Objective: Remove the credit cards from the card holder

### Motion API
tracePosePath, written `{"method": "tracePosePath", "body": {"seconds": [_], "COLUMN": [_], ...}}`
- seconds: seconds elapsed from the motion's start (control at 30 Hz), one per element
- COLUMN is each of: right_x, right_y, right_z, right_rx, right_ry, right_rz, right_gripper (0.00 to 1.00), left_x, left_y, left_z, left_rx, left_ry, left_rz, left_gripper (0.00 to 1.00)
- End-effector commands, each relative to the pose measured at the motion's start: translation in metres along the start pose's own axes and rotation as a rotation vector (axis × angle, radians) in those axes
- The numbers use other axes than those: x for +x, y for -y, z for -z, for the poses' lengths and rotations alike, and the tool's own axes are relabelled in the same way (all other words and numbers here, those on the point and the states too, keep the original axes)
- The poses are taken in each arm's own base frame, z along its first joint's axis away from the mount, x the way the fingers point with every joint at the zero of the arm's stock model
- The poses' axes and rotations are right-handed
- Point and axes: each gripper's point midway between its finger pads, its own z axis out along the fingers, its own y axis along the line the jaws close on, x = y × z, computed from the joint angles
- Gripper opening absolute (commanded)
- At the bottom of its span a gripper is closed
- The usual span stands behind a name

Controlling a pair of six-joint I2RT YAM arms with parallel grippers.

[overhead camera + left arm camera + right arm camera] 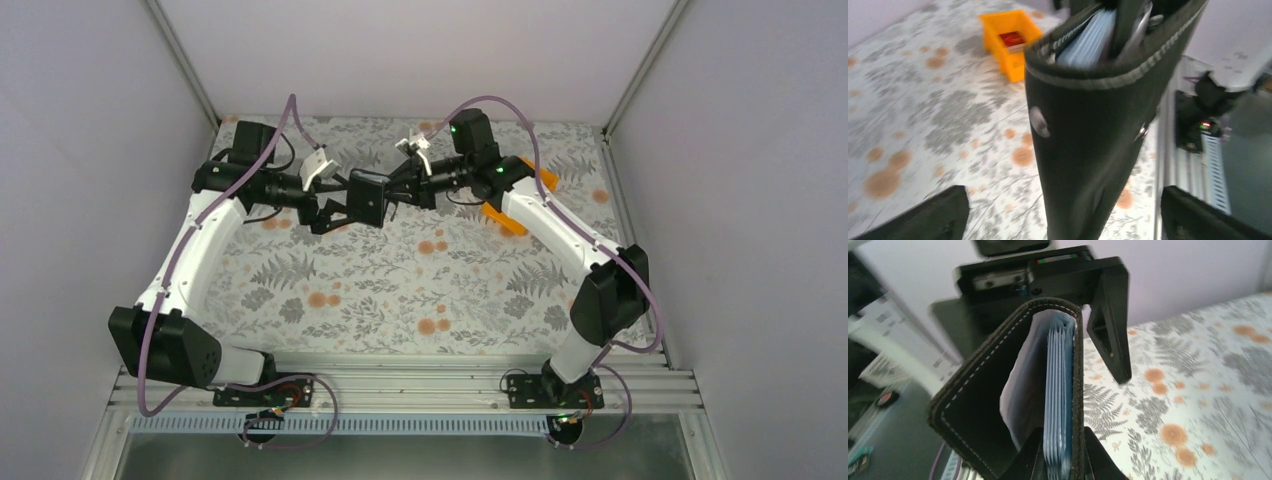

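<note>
The black card holder (368, 195) hangs in the air between both arms, half open. My right gripper (1063, 455) is shut on one black flap together with its grey-blue pockets (1060, 390); the other flap (978, 400) swings free. My left gripper (1063, 215) is open, and its fingers (943, 215) stand wide on either side of the card holder (1088, 125) without touching it. One red credit card (1012, 38) lies in the orange bin (998, 55). No card shows among the pockets. In the top view my left gripper (345, 212) and my right gripper (398, 197) face each other.
The orange bin (500, 218) sits on the floral tablecloth at the back right, partly hidden under my right arm. White walls close the table at the back and on both sides. The metal rail with the arm bases (400, 385) runs along the near edge.
</note>
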Motion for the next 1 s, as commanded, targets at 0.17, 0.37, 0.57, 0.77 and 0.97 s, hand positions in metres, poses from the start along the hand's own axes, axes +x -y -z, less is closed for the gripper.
{"method": "tracePosePath", "body": {"seconds": [0.17,0.37,0.57,0.77,0.97], "right_x": [0.018,0.011,-0.005,0.009,0.006], "right_y": [0.117,0.116,0.105,0.1,0.097], "right_z": [0.01,-0.02,-0.033,-0.048,-0.039], "right_rx": [0.624,0.694,0.694,0.623,0.564], "right_ry": [0.057,0.071,0.08,0.004,-0.003], "right_rz": [-0.61,-0.607,-0.567,-0.572,-0.542], "right_gripper": [0.04,0.04,0.04,0.04,0.04], "left_x": [0.025,0.026,0.035,0.041,0.027], "left_y": [-0.08,-0.081,-0.095,-0.128,-0.116], "left_z": [0.008,-0.006,-0.017,-0.012,0.017], "left_rx": [-0.407,-0.37,-0.386,-0.52,-0.555], "left_ry": [-0.131,-0.144,-0.171,-0.211,-0.172], "left_rz": [0.073,0.101,0.146,0.207,0.138], "left_gripper": [1.0,1.0,1.0,1.0,0.98]}}
